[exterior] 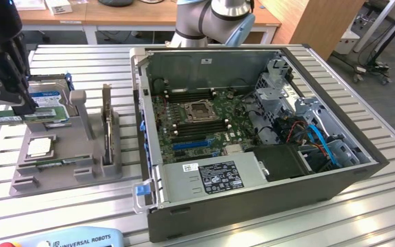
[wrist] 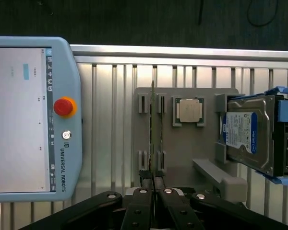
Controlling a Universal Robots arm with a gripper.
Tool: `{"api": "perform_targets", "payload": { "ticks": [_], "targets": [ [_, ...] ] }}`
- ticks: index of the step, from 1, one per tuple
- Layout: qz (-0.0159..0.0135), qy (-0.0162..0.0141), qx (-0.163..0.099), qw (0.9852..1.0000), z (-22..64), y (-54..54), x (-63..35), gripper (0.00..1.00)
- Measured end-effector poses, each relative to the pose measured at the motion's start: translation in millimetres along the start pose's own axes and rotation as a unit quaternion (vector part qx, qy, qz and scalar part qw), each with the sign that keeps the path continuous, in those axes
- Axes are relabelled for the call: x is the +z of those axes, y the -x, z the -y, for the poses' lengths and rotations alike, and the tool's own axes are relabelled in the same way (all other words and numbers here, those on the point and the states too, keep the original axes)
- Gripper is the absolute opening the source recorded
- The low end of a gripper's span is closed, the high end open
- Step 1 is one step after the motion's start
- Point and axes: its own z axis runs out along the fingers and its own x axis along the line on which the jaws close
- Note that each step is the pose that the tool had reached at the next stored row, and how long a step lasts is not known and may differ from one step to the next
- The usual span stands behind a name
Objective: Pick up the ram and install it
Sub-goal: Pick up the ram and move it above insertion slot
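Note:
The ram [exterior: 2, 119], a thin green stick, hangs level in my black gripper [exterior: 27, 109] at the exterior view's far left, above the grey fixture [exterior: 67, 154] and beside the hard drive [exterior: 47, 99]. In the wrist view the ram [wrist: 153, 134] shows edge-on, reaching out from my gripper [wrist: 153, 184], whose jaws are shut on it. The open computer case [exterior: 362, 170] lies to the exterior view's right. Dark memory slots [exterior: 187, 94] flank the CPU socket [exterior: 201, 109] on its motherboard.
The fixture [wrist: 182, 153] also carries a CPU chip [wrist: 188, 110], the blue-labelled hard drive [wrist: 247, 136] and an upright expansion card [exterior: 106, 121]. A teach pendant [wrist: 33, 120] lies beside it on the slatted table [exterior: 382, 206]. The arm's base [exterior: 215, 20] stands behind the case.

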Motion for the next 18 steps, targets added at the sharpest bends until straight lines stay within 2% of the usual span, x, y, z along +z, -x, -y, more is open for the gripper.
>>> {"api": "perform_targets", "payload": {
  "ticks": [12, 18],
  "targets": [
    [0.0000, 0.0000, 0.000, 1.0000, -0.4, 0.4, -20.0, 0.12],
    [0.0000, 0.0000, 0.000, 1.0000, -0.4, 0.5, -21.9, 0.12]
  ]
}}
